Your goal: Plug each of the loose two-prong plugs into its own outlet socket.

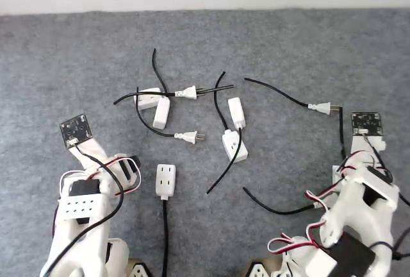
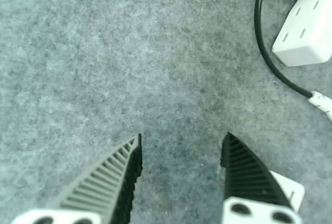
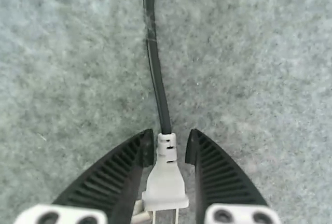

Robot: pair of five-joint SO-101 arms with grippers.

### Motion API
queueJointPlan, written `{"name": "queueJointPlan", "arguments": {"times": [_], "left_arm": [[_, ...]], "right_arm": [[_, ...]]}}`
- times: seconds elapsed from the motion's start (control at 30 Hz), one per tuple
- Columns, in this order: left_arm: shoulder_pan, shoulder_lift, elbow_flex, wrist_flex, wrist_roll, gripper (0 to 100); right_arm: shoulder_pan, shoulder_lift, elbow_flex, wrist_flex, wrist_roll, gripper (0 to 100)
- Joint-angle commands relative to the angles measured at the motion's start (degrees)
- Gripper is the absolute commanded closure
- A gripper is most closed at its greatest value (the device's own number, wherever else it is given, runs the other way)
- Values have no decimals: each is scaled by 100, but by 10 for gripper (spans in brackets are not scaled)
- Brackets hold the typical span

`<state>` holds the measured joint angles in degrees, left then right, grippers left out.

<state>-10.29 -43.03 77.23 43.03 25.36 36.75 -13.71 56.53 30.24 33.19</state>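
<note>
White two-prong plug [image 3: 165,182], black cord [image 3: 154,63], between right jaws, not yet pinched; left jaws spread apart.

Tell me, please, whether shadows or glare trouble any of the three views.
High view: even, soft light; the black cords throw only faint shadows on the carpet, no glare. Left wrist view: the white outlet block is bright, yet its slots show clearly. Right wrist view: the plug shows mild sheen, no hard shadow.
</note>
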Motion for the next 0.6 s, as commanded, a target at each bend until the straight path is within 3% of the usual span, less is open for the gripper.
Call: {"name": "queueJointPlan", "arguments": {"times": [0.0, 0.27, 0.43, 0.57], "left_arm": [[-9, -9, -251, -9, 18, 765], [-9, -9, -251, -9, 9, 765], [-9, -9, -251, -9, 9, 765], [-9, -9, -251, -9, 9, 765]], "right_arm": [[-13, 13, -290, -57, -70, 873], [-31, 110, -281, -48, -70, 939], [-4, 778, -492, -101, -70, 894], [84, 1226, -809, -101, -88, 928]]}}
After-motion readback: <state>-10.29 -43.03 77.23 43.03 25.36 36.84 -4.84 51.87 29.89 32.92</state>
